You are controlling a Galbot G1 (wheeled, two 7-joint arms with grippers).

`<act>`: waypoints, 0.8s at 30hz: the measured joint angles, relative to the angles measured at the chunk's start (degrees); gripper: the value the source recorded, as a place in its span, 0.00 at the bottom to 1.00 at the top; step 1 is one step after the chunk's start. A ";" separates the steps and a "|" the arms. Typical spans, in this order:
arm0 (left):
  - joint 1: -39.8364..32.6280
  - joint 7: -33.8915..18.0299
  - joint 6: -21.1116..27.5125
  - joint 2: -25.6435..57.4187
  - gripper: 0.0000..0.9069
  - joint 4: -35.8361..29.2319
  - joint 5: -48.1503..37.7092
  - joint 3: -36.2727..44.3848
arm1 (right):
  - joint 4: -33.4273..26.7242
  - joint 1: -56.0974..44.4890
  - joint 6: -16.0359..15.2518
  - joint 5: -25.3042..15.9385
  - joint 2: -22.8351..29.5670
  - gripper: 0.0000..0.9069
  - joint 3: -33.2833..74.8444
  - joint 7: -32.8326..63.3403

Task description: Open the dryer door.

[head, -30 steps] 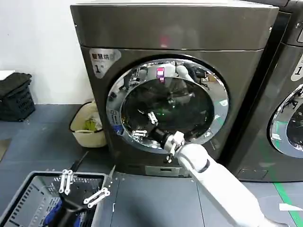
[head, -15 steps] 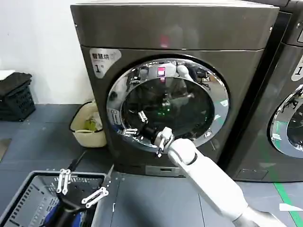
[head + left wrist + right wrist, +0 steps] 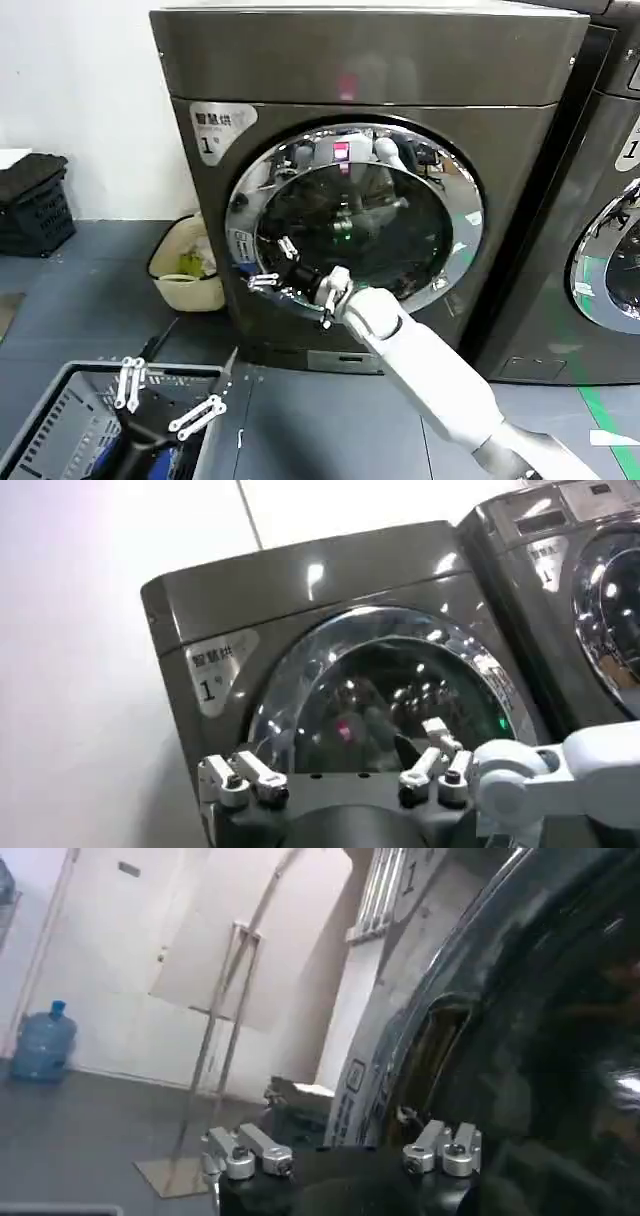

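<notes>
Right gripper [image 3: 272, 266]: fingers spread apart, holding nothing; it sits at the left edge of the dryer door, having slid leftward across the glass over the last second.
Dryer door [image 3: 440, 205]: round porthole with chrome rim and dark glass, directly ahead of the right gripper, one fingertip over the glass and the other on the chrome rim. The right wrist view shows a dark gap [image 3: 430, 1063] between rim and cabinet just ahead of the fingers.
Meaning for the task: the gripper now lines up with the door's opening edge; the door looks shut or only barely cracked, so the pull is judged not yet made.
Dryer [image 3: 370, 60]: bronze-grey cabinet, label "1" up and left of the right gripper.
Left gripper [image 3: 170, 398]: low, fingers spread, empty, hovering over the grey basket [image 3: 60, 425], well apart from the door.
Open room: bare floor left of the right gripper and before the door; a cream bin [image 3: 185, 265] stands against the cabinet's left side, a possible obstacle to a wide swing.
Second machine [image 3: 600, 200]: far to the right of the gripper, out of the way.
</notes>
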 joint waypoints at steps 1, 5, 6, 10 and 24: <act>0.03 0.00 0.01 -0.01 1.00 -0.02 -0.04 -0.07 | -0.34 0.16 0.08 0.23 0.09 1.00 -0.15 -0.29; -0.02 -0.01 0.07 0.01 1.00 -0.02 -0.17 -0.32 | -1.47 0.71 0.66 1.16 0.35 1.00 -0.43 -1.90; -0.05 0.00 0.08 0.01 1.00 -0.02 -0.19 -0.32 | -1.77 0.84 0.80 1.38 0.35 1.00 -0.48 -2.62; -0.08 0.00 0.11 0.00 1.00 -0.02 -0.24 -0.35 | -1.85 0.87 0.90 1.94 -0.15 1.00 -0.66 -4.63; -1.62 -0.04 1.16 1.51 1.00 1.74 -3.24 -3.28 | 4.10 0.19 1.59 7.01 -5.30 1.00 -3.45 -11.36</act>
